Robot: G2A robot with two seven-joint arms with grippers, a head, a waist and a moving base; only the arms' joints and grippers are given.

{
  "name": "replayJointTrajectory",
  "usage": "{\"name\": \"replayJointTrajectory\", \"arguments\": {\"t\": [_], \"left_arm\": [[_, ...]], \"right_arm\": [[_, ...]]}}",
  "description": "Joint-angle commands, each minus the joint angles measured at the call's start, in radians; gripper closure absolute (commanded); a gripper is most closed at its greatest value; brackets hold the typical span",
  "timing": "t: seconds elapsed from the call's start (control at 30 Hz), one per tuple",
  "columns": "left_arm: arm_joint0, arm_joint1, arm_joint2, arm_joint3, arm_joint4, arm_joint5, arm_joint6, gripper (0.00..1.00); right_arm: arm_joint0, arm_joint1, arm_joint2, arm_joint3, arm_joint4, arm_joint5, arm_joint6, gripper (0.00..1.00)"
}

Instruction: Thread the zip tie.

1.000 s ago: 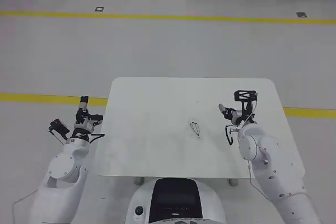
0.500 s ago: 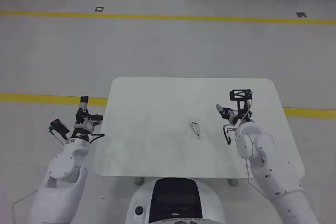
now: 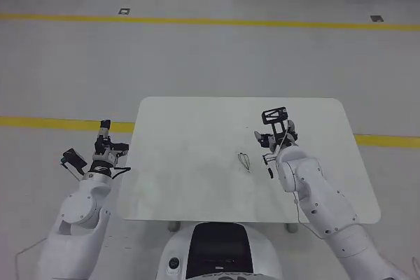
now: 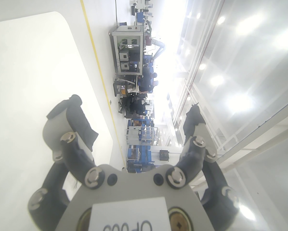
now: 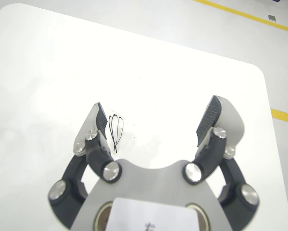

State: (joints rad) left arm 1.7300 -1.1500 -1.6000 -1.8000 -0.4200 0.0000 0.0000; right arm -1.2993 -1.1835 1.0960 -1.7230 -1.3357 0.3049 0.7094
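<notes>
A few thin black zip ties [image 3: 246,161] lie bunched together near the middle of the white table [image 3: 196,133]; in the right wrist view the zip ties [image 5: 115,132] fan out from a common end. My right gripper [image 3: 269,128] hovers over the table just right of them, open and holding nothing; in its own view the gripper [image 5: 157,108] has the ties close beside one fingertip [image 5: 99,118]. My left gripper [image 3: 91,143] is off the table's left edge, open and holding nothing, as its own view of the gripper [image 4: 134,106] confirms.
The table's rounded corner [image 4: 62,22] lies beside the left gripper. A yellow floor line [image 3: 56,123] runs behind the table on both sides. Machinery racks [image 4: 127,49] stand far off in the room.
My right arm has swung left across the table, bringing its open gripper from near the right edge to just beside the zip ties. The left arm has stayed still.
</notes>
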Motion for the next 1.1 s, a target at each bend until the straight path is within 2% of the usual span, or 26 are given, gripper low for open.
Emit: {"name": "replayJointTrajectory", "arguments": {"t": [0.0, 0.17, 0.27, 0.3, 0.37, 0.43, 0.53, 0.83, 0.9, 1.07], "left_arm": [[0.0, 0.0, 0.0, 0.0, 0.0, 0.0, 0.0, 0.0], [0.0, 0.0, 0.0, 0.0, 0.0, 0.0, 0.0, 0.0], [0.0, 0.0, 0.0, 0.0, 0.0, 0.0, 0.0, 0.0], [0.0, 0.0, 0.0, 0.0, 0.0, 0.0, 0.0, 0.0], [0.0, 0.0, 0.0, 0.0, 0.0, 0.0, 0.0, 0.0], [0.0, 0.0, 0.0, 0.0, 0.0, 0.0, 0.0, 0.0], [0.0, 0.0, 0.0, 0.0, 0.0, 0.0, 0.0, 0.0], [0.0, 0.0, 0.0, 0.0, 0.0, 0.0, 0.0, 0.0], [0.0, 0.0, 0.0, 0.0, 0.0, 0.0, 0.0, 0.0], [0.0, 0.0, 0.0, 0.0, 0.0, 0.0, 0.0, 0.0]], "right_arm": [[-0.001, 0.0, 0.001, -0.001, 0.001, 0.0, -0.001, 0.0], [-0.002, 0.001, -0.001, 0.001, -0.004, -0.007, -0.003, 0.0], [0.0, 0.004, -0.014, 0.002, -0.059, -0.104, 0.032, 0.0], [0.011, 0.006, -0.029, 0.008, -0.083, -0.167, 0.087, 0.0], [0.035, 0.004, -0.065, 0.03, -0.126, -0.239, 0.178, 0.0], [0.067, -0.005, -0.107, 0.048, -0.137, -0.285, 0.239, 0.0], [0.104, -0.018, -0.14, 0.079, -0.122, -0.298, 0.278, 0.0], [0.106, -0.019, -0.142, 0.082, -0.121, -0.296, 0.28, 0.0], [0.113, -0.02, -0.173, 0.1, -0.169, -0.357, 0.309, 0.0], [0.176, -0.043, -0.215, 0.149, -0.091, -0.413, 0.369, 0.0]]}}
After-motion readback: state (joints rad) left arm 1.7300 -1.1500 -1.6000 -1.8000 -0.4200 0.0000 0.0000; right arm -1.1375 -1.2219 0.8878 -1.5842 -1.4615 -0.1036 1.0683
